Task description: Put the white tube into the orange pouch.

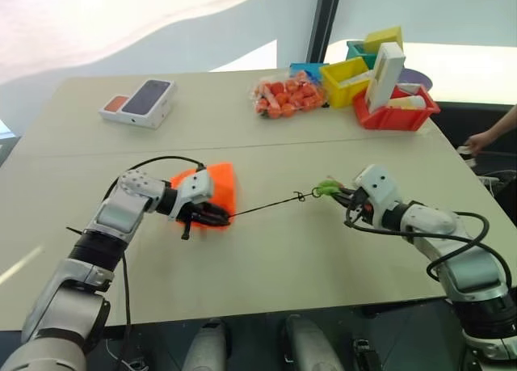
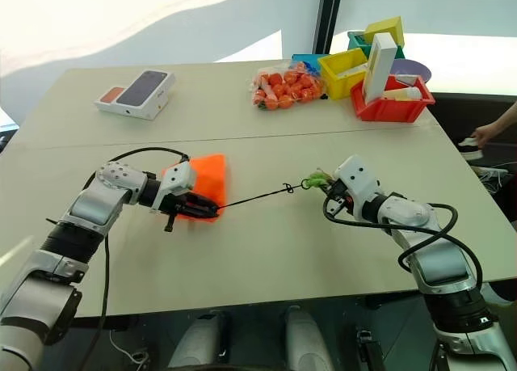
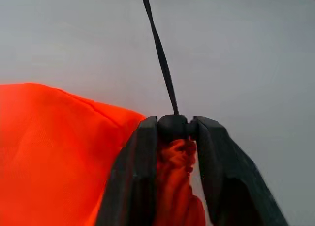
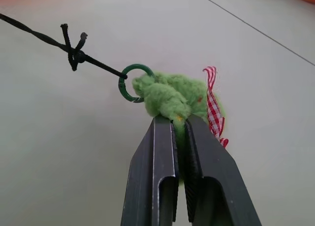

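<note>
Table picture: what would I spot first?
The orange pouch at mid-table, its gathered mouth pinched by the left hand. A taut black cord runs from it to the green tuft, gripped by the right hand. Coloured bins crowd the far right corner.

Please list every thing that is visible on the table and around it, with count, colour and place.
pouch: 1, orange, near left of the table, its gathered mouth between the left gripper's fingers
cord: 1, black, taut from pouch to tuft
tuft: 1, green, on a green ring with a red-checked ribbon
phone box: 1, white, far left
bag: 1, clear, orange-red pieces, far centre
bins: several; red, yellow, teal, blue; far right
table: 1, beige
person's hand: 1, right edge
left gripper: on the pouch mouth
right gripper: shut on tuft
</note>
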Controlling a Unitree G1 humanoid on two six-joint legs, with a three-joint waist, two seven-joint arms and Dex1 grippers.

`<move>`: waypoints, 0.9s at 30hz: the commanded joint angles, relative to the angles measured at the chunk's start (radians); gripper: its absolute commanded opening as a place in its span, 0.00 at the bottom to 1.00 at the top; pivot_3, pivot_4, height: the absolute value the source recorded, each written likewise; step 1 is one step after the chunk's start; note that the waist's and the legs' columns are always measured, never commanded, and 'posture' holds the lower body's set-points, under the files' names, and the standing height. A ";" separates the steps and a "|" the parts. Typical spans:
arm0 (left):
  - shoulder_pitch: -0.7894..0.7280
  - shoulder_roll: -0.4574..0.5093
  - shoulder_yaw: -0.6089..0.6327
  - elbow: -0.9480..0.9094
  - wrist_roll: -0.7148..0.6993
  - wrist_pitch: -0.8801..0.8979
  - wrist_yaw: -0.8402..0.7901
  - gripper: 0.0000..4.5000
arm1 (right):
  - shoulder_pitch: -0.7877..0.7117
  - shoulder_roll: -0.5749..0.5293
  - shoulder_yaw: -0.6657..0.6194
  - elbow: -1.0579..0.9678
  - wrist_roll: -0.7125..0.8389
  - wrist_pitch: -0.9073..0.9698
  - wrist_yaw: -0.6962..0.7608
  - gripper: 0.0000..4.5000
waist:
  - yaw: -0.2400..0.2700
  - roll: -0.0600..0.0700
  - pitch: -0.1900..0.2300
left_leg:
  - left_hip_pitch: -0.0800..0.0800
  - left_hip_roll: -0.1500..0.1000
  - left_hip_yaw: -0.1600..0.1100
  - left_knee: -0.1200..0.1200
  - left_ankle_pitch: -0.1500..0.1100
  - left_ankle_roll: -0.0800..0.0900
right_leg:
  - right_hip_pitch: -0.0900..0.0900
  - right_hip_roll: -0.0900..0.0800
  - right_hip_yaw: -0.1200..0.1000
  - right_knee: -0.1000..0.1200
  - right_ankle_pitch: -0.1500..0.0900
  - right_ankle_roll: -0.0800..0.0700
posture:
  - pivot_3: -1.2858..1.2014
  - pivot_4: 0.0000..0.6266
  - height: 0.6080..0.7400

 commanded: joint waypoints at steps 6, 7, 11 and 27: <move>0.044 -0.012 0.272 -0.140 -0.189 0.177 0.203 1.00 | 0.058 0.012 -0.042 -0.112 0.078 -0.002 0.052 0.83 | 0.002 0.000 0.000 | 0.000 0.000 -0.001 0.000 0.000 0.000 | 0.000 0.000 0.000 0.000 0.000 0.000 | 0.52 0.24 1.00; 0.054 -0.012 0.321 -0.155 -0.219 0.198 0.238 1.00 | 0.076 0.015 -0.049 -0.109 0.073 -0.023 0.049 0.93 | 0.002 0.000 0.000 | 0.000 0.000 -0.001 0.000 0.000 0.000 | 0.001 0.000 0.000 0.000 0.000 0.000 | 0.52 0.24 1.00; 0.126 -0.020 0.460 -0.179 -0.256 0.214 0.387 1.00 | 0.129 0.038 -0.085 -0.088 0.075 -0.097 0.045 0.93 | -0.002 0.000 0.000 | 0.001 0.000 0.000 0.000 0.000 0.000 | 0.001 0.000 0.000 0.000 0.000 0.000 | 0.52 0.24 1.00; 0.606 -0.104 0.657 -0.325 -0.145 -0.023 0.787 1.00 | 0.115 0.113 -0.228 0.219 0.157 -0.276 0.135 0.93 | 0.008 -0.001 0.000 | 0.003 0.000 0.000 0.000 0.000 0.000 | 0.004 -0.002 0.000 0.000 -0.001 -0.004 | 0.52 0.24 1.00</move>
